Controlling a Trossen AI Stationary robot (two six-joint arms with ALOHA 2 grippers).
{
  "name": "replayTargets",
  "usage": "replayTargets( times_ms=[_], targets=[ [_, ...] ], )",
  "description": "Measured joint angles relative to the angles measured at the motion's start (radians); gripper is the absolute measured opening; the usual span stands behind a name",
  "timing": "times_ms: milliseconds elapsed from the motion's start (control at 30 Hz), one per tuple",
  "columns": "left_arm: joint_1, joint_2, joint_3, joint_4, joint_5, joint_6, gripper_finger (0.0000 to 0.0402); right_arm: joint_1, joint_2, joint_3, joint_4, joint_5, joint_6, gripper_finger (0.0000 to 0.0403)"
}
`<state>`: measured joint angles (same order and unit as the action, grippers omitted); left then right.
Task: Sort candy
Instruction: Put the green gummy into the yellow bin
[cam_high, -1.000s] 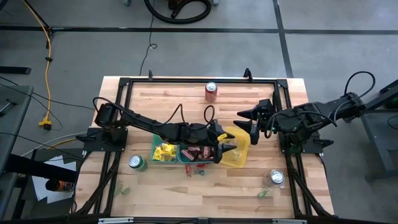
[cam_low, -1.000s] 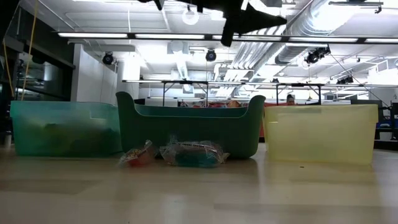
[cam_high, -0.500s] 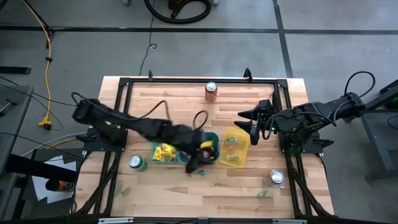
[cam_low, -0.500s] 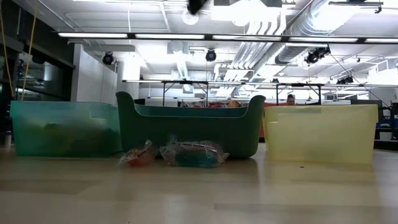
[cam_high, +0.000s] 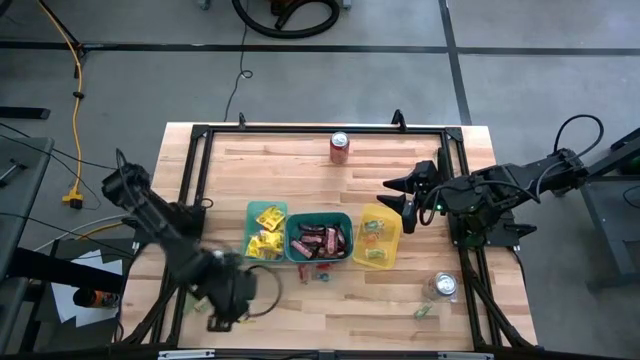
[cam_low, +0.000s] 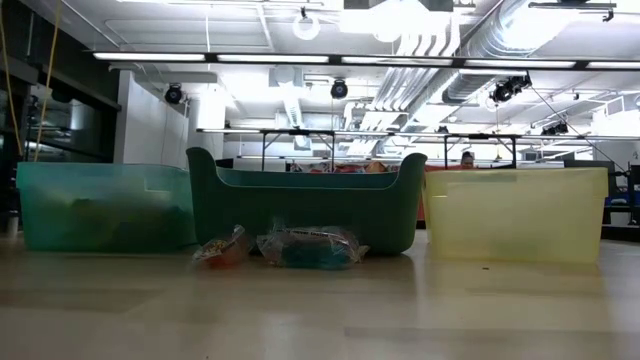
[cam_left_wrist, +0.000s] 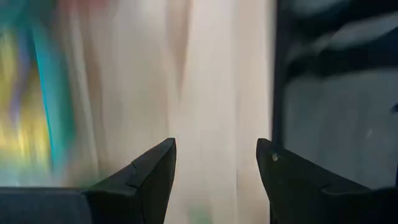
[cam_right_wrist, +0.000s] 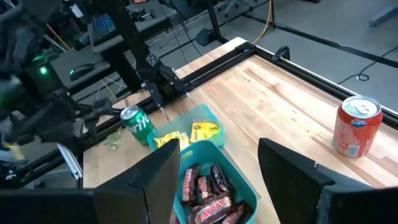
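Three bins (cam_high: 318, 240) of candy (cam_high: 318, 241) sit mid-desk. The left end effector (cam_left_wrist: 214, 180), open and empty, hangs near the desk's (cam_high: 330, 312) front-left corner; the right end effector (cam_right_wrist: 217, 180) waits open at the right edge.

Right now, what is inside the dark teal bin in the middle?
The dark teal bin holds several brown-red candy bars, lying in a loose pile. The right wrist view shows them too. Whatever lies under the top bars is covered, so it cannot be seen.

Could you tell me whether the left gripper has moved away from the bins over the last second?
Yes. The left gripper was over the dark teal bin in the high view; it has swung out to the table's near-left corner, well clear of the bins.
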<state>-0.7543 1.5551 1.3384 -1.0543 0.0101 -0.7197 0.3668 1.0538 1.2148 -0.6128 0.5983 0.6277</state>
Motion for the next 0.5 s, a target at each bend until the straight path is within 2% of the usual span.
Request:
replayTargets(
  times_ms=[100, 233, 333, 500],
  targets=[
    [-0.083, 0.035, -0.008, -0.145, 0.062, -0.250, 0.0211, 0.000, 0.000, 0.000, -0.006, 0.000, 0.000, 0.0213],
    [-0.145, 0.074, -0.081, -0.124, 0.207, -0.526, 0.0211, 0.000, 0.000, 0.000, -0.012, 0.000, 0.000, 0.0213],
    [-0.187, 0.111, -0.136, -0.067, 0.270, -0.633, 0.0211, 0.000, 0.000, 0.000, -0.012, 0.000, 0.000, 0.0213],
    [-0.227, 0.165, -0.181, -0.011, 0.270, -0.721, 0.0211, 0.000, 0.000, 0.000, -0.012, 0.000, 0.002, 0.0213]
  ],
)
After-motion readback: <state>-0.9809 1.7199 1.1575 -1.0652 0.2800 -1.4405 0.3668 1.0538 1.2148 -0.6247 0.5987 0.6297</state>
